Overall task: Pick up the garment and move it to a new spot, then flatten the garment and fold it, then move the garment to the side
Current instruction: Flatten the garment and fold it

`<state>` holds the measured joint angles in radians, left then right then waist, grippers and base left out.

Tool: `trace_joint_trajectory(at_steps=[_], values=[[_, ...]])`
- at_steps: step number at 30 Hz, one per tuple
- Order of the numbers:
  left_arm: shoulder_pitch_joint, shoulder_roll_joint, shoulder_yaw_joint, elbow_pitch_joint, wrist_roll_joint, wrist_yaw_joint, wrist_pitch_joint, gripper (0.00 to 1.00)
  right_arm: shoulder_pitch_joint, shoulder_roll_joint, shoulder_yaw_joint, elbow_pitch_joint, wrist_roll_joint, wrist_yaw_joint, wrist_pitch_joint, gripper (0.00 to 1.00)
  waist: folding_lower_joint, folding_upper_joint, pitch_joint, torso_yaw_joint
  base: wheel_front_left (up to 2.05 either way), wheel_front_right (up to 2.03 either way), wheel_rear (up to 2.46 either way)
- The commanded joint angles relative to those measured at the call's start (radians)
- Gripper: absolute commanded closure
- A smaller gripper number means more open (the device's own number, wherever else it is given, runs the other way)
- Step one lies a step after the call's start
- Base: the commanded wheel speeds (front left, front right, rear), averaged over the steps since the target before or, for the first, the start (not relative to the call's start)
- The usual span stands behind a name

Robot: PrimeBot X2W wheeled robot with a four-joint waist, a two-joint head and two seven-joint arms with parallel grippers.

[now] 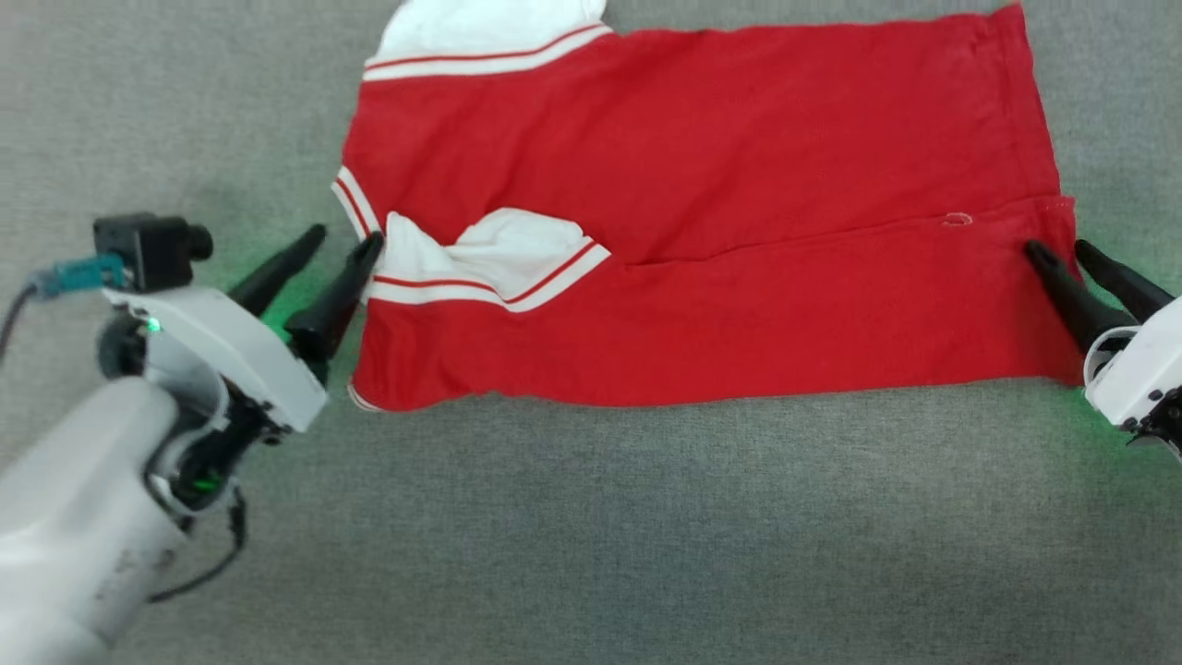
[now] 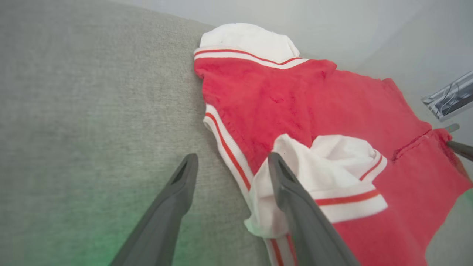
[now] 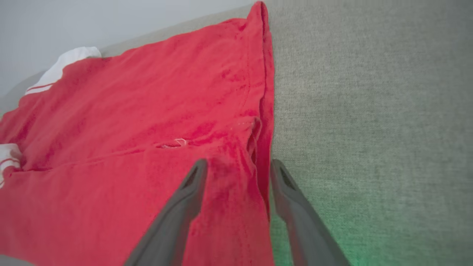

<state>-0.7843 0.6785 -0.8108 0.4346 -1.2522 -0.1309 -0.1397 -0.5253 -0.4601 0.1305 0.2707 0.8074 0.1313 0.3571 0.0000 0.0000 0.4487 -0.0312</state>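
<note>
Across the head view: a red jersey garment point(image 1: 739, 139) with white sleeves and red-and-white striped trim, spread on a grey woven-cloth surface point(image 1: 591, 536), near edge apparently folded up over the rest, long axis left to right. At its left end, the left claw point(image 1: 346, 235), spread wide, gripping nothing, inner tip just touching the edge of the crumpled white sleeve point(image 1: 517, 249). At its right end, the right claw point(image 1: 1057, 246), parted, tips at the hem corner of the folded layer. One claw per short end, garment between.

Along the left wrist view: left claw point(image 2: 232, 157) wide apart, one finger over bare grey surface, the other laid against the bunched white sleeve point(image 2: 332, 155). Garment point(image 2: 277, 96) ahead and to the right of the tips. Nothing pinched.

Along the right wrist view: right claw point(image 3: 238, 162) moderately parted, straddling the red hem edge, one finger over cloth, the other over bare surface. Garment point(image 3: 129, 111) ahead and to the left. No cloth visibly clamped.

Judged from this: one fold laid, more folding or the shift aside to come. Either way, hinging on the garment lying lengthwise between the claws, left arm nearer the sleeve end, right arm nearer the hem end. Possible trouble: loose sleeve bunching further on the left.
</note>
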Motion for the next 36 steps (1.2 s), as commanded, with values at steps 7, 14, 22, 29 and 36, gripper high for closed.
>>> trace_joint_trajectory(at_steps=[7,14,22,29,36], values=[[-0.071,0.134,-0.040,-0.112,-0.020,0.031,0.229,0.00,0.038,0.000,-0.007,-0.027,0.004,-0.001,-0.025,0.00,0.0000,0.0000,-0.074,0.029,0.00,0.00,0.00],[-0.043,0.243,-0.094,-0.368,-0.175,0.148,0.587,0.00,0.047,0.021,-0.003,-0.050,0.005,-0.001,-0.018,0.00,0.0000,0.0000,-0.075,0.020,0.00,0.00,0.00],[-0.054,0.246,-0.142,-0.383,-0.154,0.227,0.676,0.00,0.025,0.022,0.008,-0.073,0.016,-0.001,-0.009,0.00,0.0000,0.0000,-0.026,-0.032,0.00,0.00,0.00],[-0.036,0.194,-0.166,-0.275,-0.182,0.214,0.703,0.69,0.017,0.000,-0.002,-0.102,0.014,-0.001,-0.013,0.00,0.0000,0.0000,-0.005,-0.069,0.00,0.00,0.00],[-0.024,0.174,-0.165,-0.283,-0.210,0.165,0.706,1.00,0.017,-0.074,0.066,-0.187,-0.018,-0.001,0.027,0.00,0.0000,0.0000,-0.005,-0.063,0.00,0.00,0.00]])
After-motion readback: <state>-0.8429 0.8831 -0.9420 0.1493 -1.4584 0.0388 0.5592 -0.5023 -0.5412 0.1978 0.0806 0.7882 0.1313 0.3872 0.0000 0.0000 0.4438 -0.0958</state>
